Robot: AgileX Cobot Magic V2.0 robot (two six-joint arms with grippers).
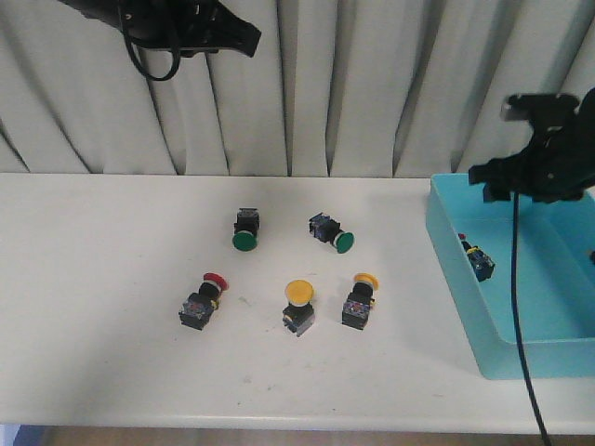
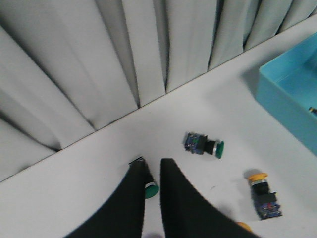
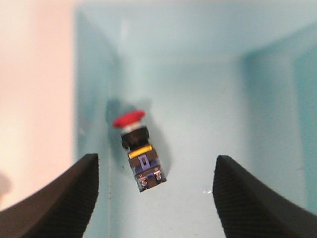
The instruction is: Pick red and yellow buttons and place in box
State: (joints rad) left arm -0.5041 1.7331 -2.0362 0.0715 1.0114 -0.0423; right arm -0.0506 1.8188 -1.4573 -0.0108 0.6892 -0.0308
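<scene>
Table (image 1: 93,307) holds one red button (image 1: 202,301), two yellow (image 1: 298,306), two green (image 1: 245,229).

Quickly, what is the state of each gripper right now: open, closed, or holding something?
Left gripper: nearly closed, holding nothing.
Right gripper: open, empty, above a red button lying in the box.
</scene>
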